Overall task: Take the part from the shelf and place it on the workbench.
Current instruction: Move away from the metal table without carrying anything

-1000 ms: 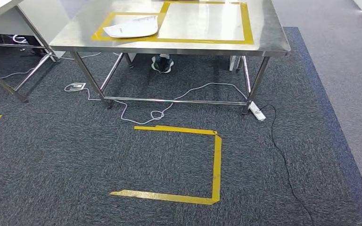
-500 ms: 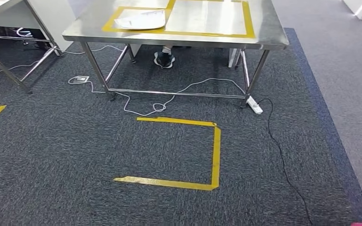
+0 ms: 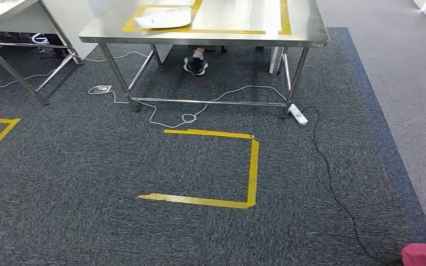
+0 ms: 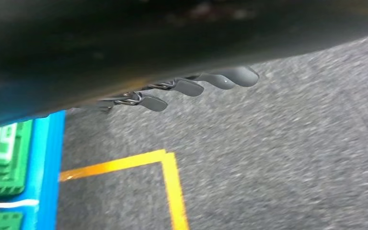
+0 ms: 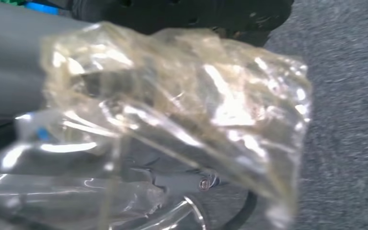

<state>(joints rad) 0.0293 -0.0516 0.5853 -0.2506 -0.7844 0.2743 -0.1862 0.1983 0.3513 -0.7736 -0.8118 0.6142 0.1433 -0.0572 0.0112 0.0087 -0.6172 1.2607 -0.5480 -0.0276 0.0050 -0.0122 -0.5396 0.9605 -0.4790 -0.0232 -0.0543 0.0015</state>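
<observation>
Well, you had the part (image 5: 172,124) in your right hand (image 5: 24,72), the hand closed around a clear crinkly bag with something grey inside it. The bag hid the fingers, so how they wrapped it could not be told. Your left hand (image 4: 182,88) held nothing, its dark fingers (image 4: 230,76) gently curled and apart, hanging over the grey carpet (image 3: 89,183).

The shiny steel tabletop (image 3: 222,34) stood ahead of you, past the yellow tape square (image 3: 222,166) on the floor. So the bag had to travel forward and up to reach it, and the right hand was the one to carry it, I think. A white sheet (image 3: 163,18) lay inside a yellow tape frame on the left part of the tabletop. You could not tell the long way of the part, because the bag was blurry and bunched up.

From the head you saw the tabletop, a shoe (image 3: 195,65) under it, white cables and a black cord (image 3: 333,183), and a pink thing (image 3: 424,255) low at the right corner. From the right wrist you saw the bag close up. From the left wrist you saw yellow tape (image 4: 172,187) and a blue and green edge (image 4: 19,158).
</observation>
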